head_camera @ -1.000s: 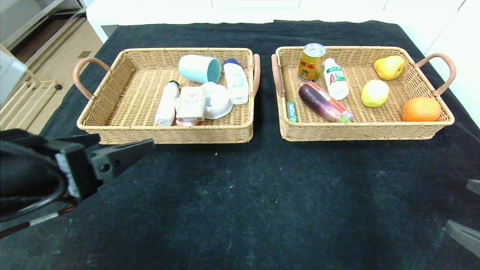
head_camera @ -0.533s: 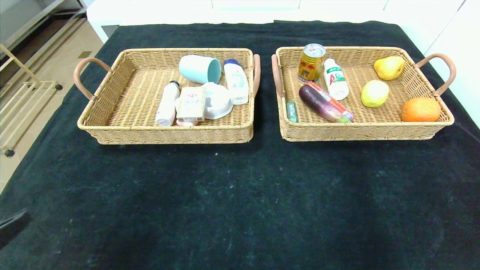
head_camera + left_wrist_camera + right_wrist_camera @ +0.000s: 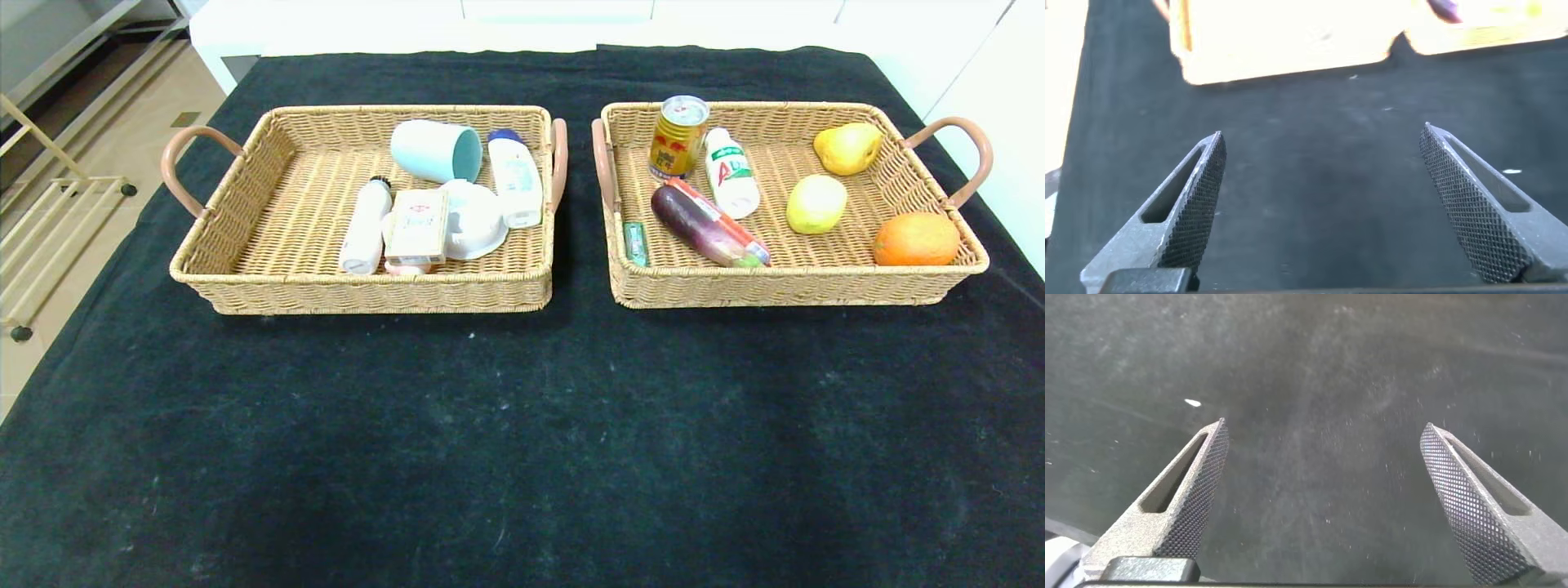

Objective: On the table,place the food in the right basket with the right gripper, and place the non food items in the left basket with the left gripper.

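My left gripper [image 3: 1323,204] has pulled back out of the head view and hangs spread wide and empty over the black tabletop [image 3: 522,425]. My right gripper [image 3: 1323,498] is spread too. The food sits in the right basket [image 3: 971,263], the other things in the left basket [image 3: 196,269]. I think sorting is done.

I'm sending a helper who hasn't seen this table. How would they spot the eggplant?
Look in the right basket, the wicker one holding fruit. Near its front left lies the eggplant, a long dark purple shape resting slantwise beside a red-wrapped stick. It is the only purple item; its neighbours are red, green, yellow or white.
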